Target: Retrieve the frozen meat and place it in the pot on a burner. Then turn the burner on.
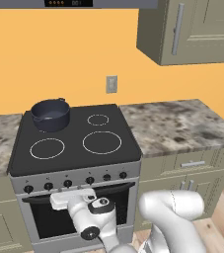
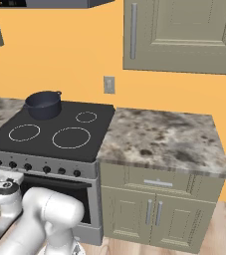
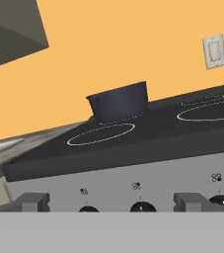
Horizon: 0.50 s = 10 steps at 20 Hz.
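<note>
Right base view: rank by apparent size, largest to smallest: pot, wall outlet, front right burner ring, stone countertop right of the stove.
1. Stone countertop
2. Front right burner ring
3. Pot, slightly smaller than the ring but farther back, so that order is unsure
4. Wall outlet

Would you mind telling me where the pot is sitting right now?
The pot sits on the stove's back-left burner, near the orange wall, left of the wall outlet in both base views.

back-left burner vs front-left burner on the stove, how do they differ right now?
The back-left burner carries the pot; the front-left burner is bare. The back-left burner's ring is mostly hidden beneath the pot; the front-left ring shows whole. Both are white rings on the same black cooktop.
</note>
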Tool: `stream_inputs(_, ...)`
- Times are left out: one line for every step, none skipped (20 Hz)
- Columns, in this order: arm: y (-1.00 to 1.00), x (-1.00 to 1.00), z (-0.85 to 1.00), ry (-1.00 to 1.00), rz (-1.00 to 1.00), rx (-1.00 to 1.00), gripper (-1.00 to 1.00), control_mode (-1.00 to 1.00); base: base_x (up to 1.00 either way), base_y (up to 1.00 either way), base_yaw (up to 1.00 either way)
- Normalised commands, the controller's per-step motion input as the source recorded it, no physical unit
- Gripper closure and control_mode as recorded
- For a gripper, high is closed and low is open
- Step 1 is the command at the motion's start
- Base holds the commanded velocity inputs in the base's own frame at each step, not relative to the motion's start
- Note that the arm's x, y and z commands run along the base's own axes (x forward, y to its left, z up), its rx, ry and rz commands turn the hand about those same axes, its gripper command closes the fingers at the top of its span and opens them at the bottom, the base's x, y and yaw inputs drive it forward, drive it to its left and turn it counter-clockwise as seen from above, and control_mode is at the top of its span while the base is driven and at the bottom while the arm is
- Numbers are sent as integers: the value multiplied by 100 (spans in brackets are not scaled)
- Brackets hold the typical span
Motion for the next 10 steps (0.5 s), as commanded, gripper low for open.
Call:
stream_inputs(63, 0, 0, 0, 0, 0, -100, -100, 0, 0, 0)
stream_inputs(59, 0, -5, 0, -1, 0, -100, -100, 0, 0, 0)
stream_inputs(57, 0, -4, 0, -3, 0, -100, -100, 0, 0, 0)
stream_inputs(58, 0, -3, 0, -5, 0, -100, -100, 0, 0, 0)
stream_inputs(60, 0, -7, 0, -10, 0, -100, -100, 0, 0, 0)
stream_inputs(60, 0, -11, 0, -13, 0, -100, -100, 0, 0, 0)
stream_inputs(62, 0, -16, 0, -14, 0, -100, -100, 0, 0, 0)
stream_inputs(52, 0, -23, 0, -14, 0, -100, -100, 0, 0, 0)
stream_inputs(41, 0, -29, 0, -14, 3, -100, -100, 0, 0, 0)
stream_inputs(15, 0, -36, 0, -12, 5, -100, -100, 0, 0, 0)
